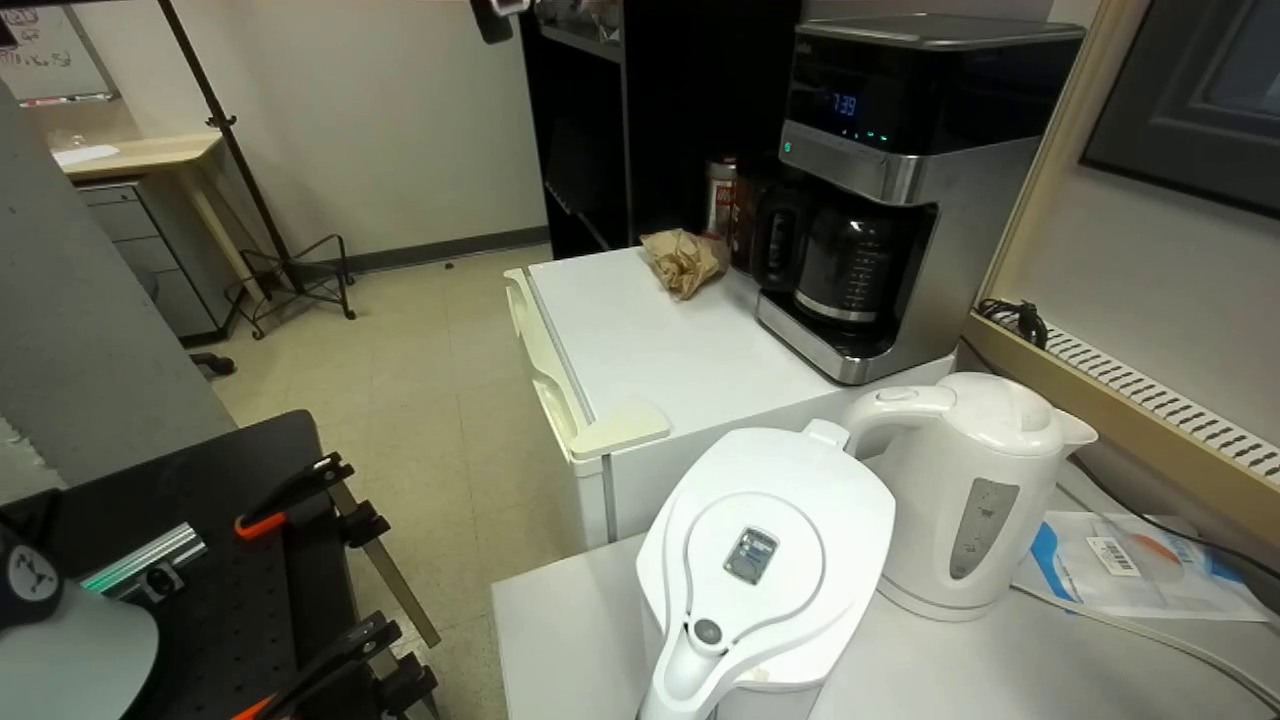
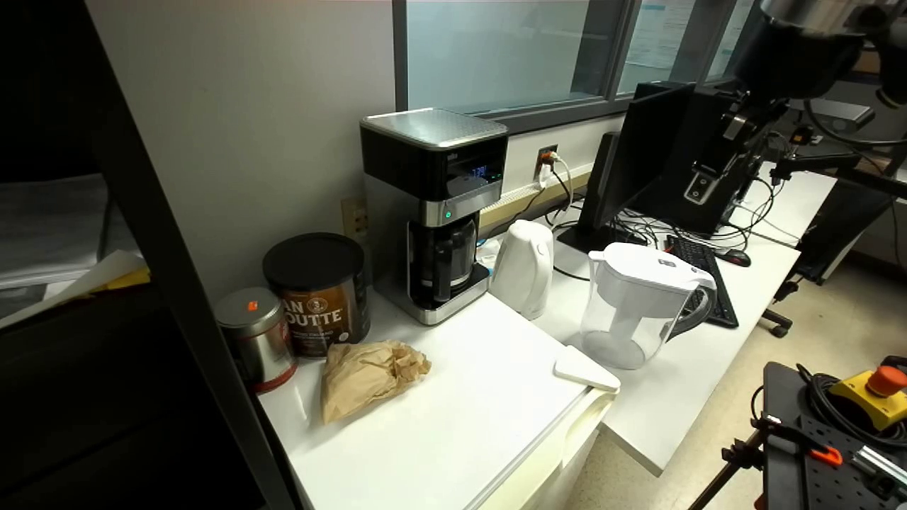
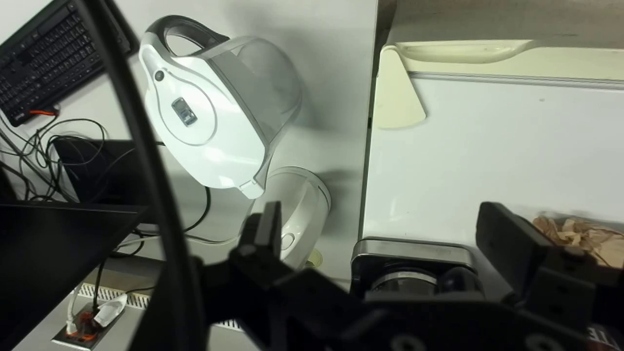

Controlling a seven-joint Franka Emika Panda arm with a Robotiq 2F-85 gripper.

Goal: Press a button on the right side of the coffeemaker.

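Note:
The coffeemaker is a tall black and silver machine standing on a white fridge top in both exterior views. Its front shows a blue clock and small green lights; individual buttons are too small to make out. A dark glass carafe sits in its lower half. In the wrist view its silver base shows below the middle, and my gripper's body hides the rest. My gripper is open, its fingers wide apart with nothing between them. In an exterior view the gripper hangs at the right, apart from the coffeemaker.
A white kettle stands beside the coffeemaker, with a water-filter jug nearer the desk's front. A paper bag, a coffee can and a metal tin are on its other side. A monitor stands on the desk.

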